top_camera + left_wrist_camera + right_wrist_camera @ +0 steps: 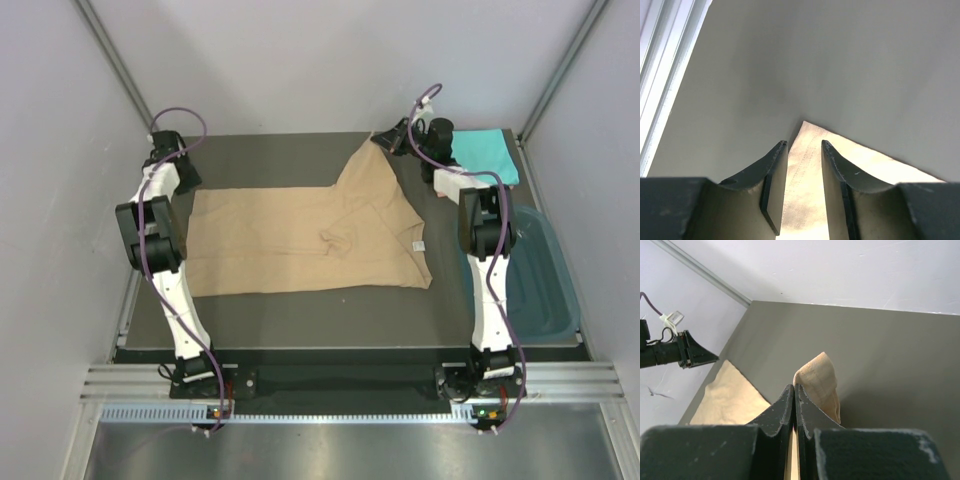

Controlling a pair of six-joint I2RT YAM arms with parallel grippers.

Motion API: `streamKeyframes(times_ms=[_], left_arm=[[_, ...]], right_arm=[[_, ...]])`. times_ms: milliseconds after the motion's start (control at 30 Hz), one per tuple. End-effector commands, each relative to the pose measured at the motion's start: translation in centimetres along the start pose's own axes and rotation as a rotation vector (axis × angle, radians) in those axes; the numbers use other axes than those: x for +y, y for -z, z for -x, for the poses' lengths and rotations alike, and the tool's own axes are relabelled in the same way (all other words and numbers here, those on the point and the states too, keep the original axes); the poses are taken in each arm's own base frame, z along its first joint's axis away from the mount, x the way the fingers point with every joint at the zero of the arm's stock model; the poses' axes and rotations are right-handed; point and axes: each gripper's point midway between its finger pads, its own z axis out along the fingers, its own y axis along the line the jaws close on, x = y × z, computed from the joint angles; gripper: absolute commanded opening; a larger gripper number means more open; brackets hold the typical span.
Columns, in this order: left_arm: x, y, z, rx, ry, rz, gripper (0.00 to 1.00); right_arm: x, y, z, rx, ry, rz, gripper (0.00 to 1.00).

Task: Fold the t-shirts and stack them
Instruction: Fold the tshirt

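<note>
The tan shirt (300, 240) lay flat on the bench (300, 310). Its long way ran from side to side, from one hand across to the other. One far corner of it was lifted up off the bench, and the right hand (390, 137) had that corner. The fingers of the right hand (794, 387) were pressed together, and a bit of tan cloth poked out just past their tips. So the shirt hung down and away from that hand, toward the near left.

The left hand (178, 160) was at the other far corner of the shirt. Its fingers (775, 170) were spread apart, and the pointy cloth corner showed in the gap between them. I could not tell if they touched the cloth. Each hand was close to its own corner, so I think the left hand would need to pinch next, before the two could fold the shirt together.

Both arms reached far out over the bench. Just past the right hand, on its outer side, sat a blue-green shirt (490, 155), folded. Nearer than that hand was a dark tub (560, 290).
</note>
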Motion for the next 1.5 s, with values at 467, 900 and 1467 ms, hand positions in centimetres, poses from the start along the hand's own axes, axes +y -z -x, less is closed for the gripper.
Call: streamKeyframes(times_ms=[467, 900, 1467], left_arm=[[-0.4, -2.0, -1.2, 0.036, -0.013, -0.021, 0.34], [-0.1, -2.5, -1.4, 0.055, -0.006, 0.002, 0.00], [-1.4, 2.5, 1.4, -0.060, 0.070, -0.054, 0.00]], right_arm=[[1.2, -0.8, 1.6, -0.032, 0.051, 0.051, 0.00], [1.4, -0.7, 2.1, -0.032, 0.073, 0.050, 0.00], [5.3, 4.6, 6.0, -0.094, 0.225, 0.073, 0.00]])
